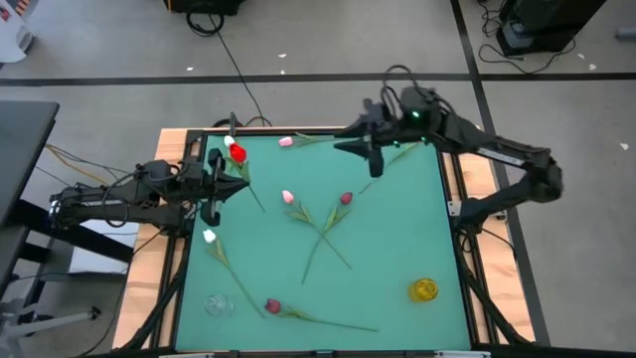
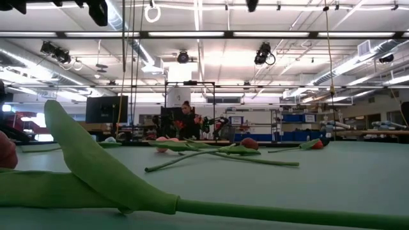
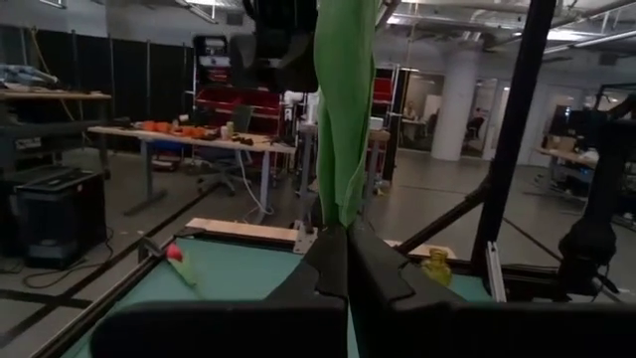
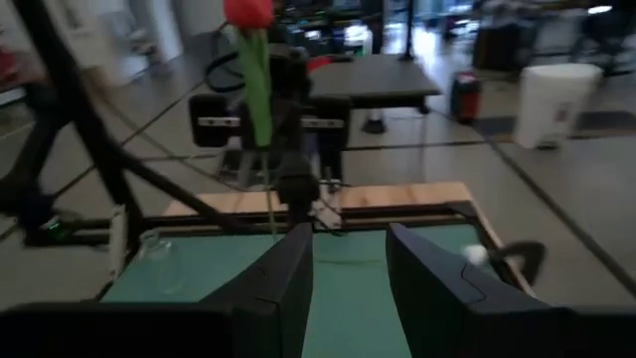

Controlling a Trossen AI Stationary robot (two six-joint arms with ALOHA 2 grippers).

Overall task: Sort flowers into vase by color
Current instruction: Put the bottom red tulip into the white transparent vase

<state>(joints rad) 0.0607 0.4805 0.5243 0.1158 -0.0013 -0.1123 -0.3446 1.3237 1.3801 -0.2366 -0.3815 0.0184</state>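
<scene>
My left gripper point(image 1: 217, 185) is over the table's left side, shut on a red tulip point(image 1: 237, 152) that stands upright. In the right wrist view its head point(image 4: 248, 10) is above my left gripper point(image 4: 290, 189). My right gripper point(image 1: 373, 159) is open over the far right part of the mat, touching nothing. On the mat lie a pink tulip point(image 1: 286, 141) at the far edge and two tulips point(image 1: 288, 197) point(image 1: 346, 198) with crossed stems in the middle. A white one point(image 1: 210, 236) is at the left and a maroon one point(image 1: 272, 306) near the front. My left gripper pinches the red tulip between its two shut fingers, on the stem and leaf point(image 3: 343, 214) well below the head. The fingers come level from the table's left and lie across the stem. The flower stands upright, and its thin lower stem point(image 1: 256, 201) hangs below the fingers.
A clear glass vase point(image 1: 219, 303) stands at the near left of the green mat and a yellow vase point(image 1: 424, 289) at the near right. Wooden edges point(image 1: 159, 268) frame the mat. In the low view a stem and leaf point(image 2: 96, 166) lie close in front.
</scene>
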